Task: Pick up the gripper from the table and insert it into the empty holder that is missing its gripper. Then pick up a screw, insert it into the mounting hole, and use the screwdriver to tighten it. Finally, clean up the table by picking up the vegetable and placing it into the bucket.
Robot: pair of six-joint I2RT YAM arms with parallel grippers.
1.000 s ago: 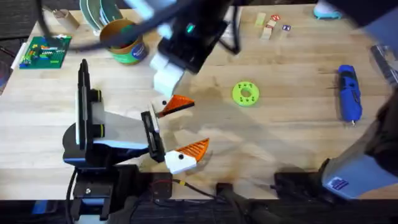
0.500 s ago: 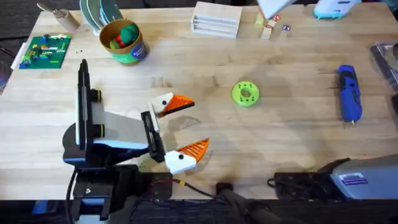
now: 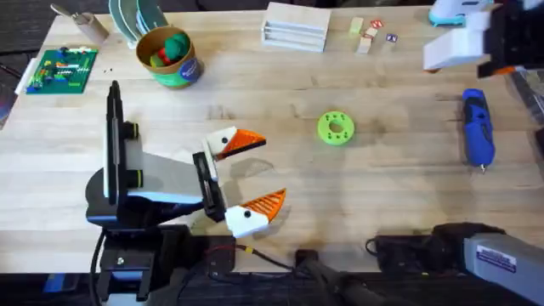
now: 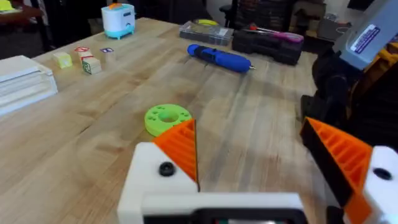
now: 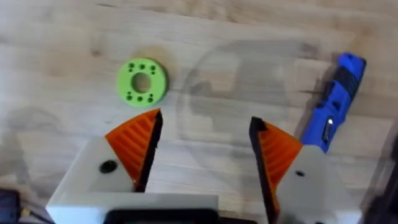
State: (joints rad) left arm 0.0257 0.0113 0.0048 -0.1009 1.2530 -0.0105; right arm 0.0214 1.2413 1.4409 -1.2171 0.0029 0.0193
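Right gripper [image 5: 202, 155] swung in since half second ago, jaws released, empty, above counter [image 3: 382, 187]. Screwdriver [image 5: 331, 112] just beside right pad. I'd shift over it, descend, clench mid-body.

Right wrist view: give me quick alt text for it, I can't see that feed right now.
The right gripper hangs open above the bare wooden table, its orange ribbed pads spread with nothing between them. The blue screwdriver lies on the wood beyond one finger, and a flat green disc with holes lies beyond the other.
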